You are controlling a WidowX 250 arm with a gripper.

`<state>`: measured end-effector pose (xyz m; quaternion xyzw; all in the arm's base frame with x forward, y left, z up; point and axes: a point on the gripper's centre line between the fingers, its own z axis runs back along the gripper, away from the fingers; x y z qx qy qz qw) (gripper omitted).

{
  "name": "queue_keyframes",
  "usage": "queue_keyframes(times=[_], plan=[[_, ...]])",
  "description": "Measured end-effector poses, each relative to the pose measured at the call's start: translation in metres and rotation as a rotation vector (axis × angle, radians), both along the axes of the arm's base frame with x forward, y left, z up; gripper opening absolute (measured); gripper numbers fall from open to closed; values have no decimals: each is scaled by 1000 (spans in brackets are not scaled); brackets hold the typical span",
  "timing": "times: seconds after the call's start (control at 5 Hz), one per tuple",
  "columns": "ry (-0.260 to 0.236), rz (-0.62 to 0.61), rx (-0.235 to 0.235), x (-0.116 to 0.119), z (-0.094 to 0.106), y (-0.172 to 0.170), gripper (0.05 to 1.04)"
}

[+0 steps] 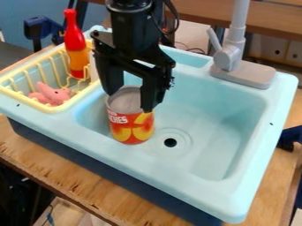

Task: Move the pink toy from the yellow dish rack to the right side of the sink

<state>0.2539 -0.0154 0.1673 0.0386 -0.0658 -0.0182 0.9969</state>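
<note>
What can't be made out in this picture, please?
In the camera view:
- Grip on the can: the gripper covers part of its rim, so contact is uncertain.
- Can's far side: hidden by its own body.
- Faucet's upper end: cut off by the top edge.
- Pink toy's underside: hidden by its body.

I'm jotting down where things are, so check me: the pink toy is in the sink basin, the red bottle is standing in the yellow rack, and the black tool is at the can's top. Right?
Not quite: the camera view shows the pink toy in the yellow rack. The red bottle does stand there, and the black tool is at the can's top.
</note>
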Motion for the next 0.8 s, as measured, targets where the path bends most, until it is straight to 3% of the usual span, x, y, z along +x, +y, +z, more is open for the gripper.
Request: queue_keyframes(times=[0.2,0.4,0.6,0.8], plan=[[23,-8,-1,-1,-5,-1,1000],[69,-32,-49,-6,-5,22,1000],[72,-33,-81,-7,11,48,1000],[120,5,-58,-17,19,71,1000]])
